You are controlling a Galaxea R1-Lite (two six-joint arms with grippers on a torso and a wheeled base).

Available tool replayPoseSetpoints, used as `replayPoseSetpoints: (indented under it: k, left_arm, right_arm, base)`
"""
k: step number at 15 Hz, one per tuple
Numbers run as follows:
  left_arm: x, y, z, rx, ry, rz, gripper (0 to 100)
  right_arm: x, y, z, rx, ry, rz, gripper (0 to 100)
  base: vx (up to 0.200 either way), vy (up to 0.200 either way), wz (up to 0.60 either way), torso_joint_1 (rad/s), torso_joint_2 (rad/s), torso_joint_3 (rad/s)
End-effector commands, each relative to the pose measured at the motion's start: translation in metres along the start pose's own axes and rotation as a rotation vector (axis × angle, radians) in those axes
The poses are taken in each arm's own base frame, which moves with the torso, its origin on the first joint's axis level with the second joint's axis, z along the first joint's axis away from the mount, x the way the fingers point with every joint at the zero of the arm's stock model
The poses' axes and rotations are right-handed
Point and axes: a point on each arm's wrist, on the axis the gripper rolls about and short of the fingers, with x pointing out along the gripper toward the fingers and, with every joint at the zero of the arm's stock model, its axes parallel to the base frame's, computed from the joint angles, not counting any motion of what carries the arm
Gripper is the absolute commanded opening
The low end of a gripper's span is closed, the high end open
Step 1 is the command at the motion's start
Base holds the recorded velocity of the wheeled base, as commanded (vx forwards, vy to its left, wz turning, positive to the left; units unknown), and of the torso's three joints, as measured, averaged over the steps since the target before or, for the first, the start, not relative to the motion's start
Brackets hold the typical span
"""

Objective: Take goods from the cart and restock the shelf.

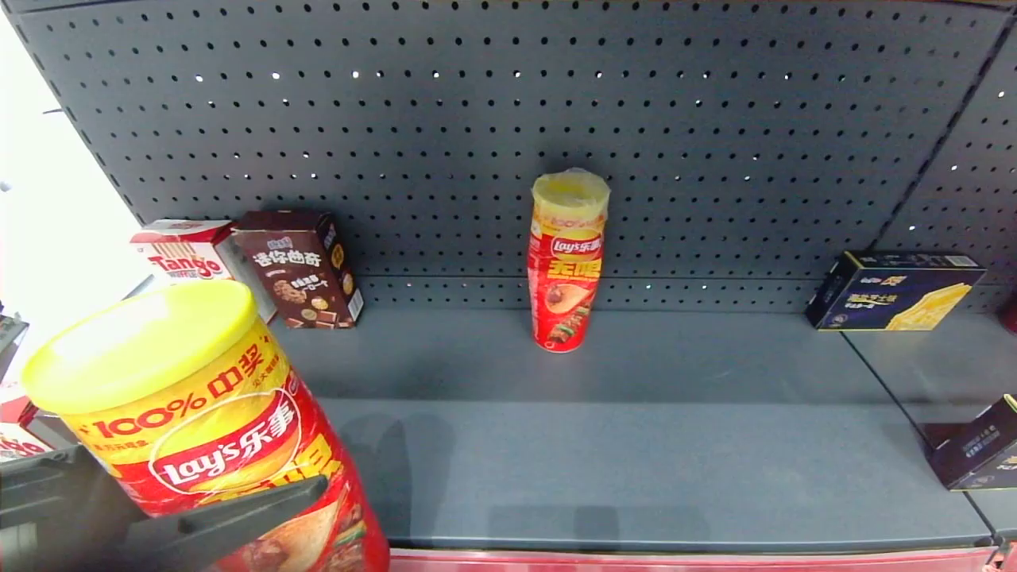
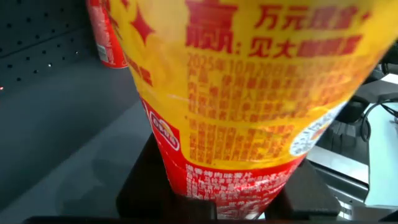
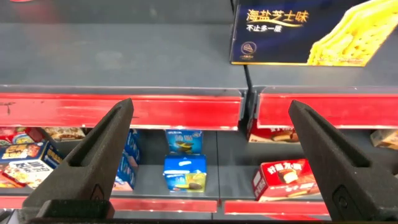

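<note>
Grey shelf (image 1: 636, 445) with chip can (image 1: 567, 262), snack boxes (image 1: 300, 266)

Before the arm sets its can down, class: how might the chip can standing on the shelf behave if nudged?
The standing chip can is tall on a narrow base, so a nudge would probably tip it. Being round, it would likely roll once down.

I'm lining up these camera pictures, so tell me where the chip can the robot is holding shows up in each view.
Head view: the chip can is at the lower left, tilted, yellow lid on top.
Left wrist view: its red and yellow side spans the middle, very close up.
Right wrist view: not in it.
Shared landmark: the grey shelf.
</note>
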Motion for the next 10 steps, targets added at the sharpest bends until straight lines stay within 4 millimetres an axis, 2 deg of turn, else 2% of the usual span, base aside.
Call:
replayPoseSetpoints:
  k: [1, 5, 7, 10]
  left_arm:
    - [0.0006, 0.0004, -0.0014, -0.005, 0.005, -0.001, 0]
    - [-0.0004, -0.0005, -0.0035, -0.008, 0.008, -0.001, 0]
    - [-0.0004, -0.0005, -0.004, -0.009, 0.009, -0.001, 0]
    - [-0.0009, -0.0008, -0.0055, -0.012, 0.013, 0.001, 0]
  right_arm:
    - [0.0001, 0.0, 0.0002, 0.0, 0.0, 0.0, 100]
    - [0.0001, 0.0, 0.0002, 0.0, 0.0, 0.0, 100]
    - [0.0001, 0.0, 0.0002, 0.0, 0.0, 0.0, 100]
    - [0.0001, 0.0, 0.0002, 0.0, 0.0, 0.0, 100]
  base:
    - [0.0, 0.0, 0.0, 0.0, 0.0, 0.0]
    - [0.0, 0.0, 0.0, 0.0, 0.0, 0.0]
    - [0.0, 0.0, -0.6, 0.002, 0.0, 0.002]
    - [0.0, 0.0, 0.0, 0.0, 0.0, 0.0]
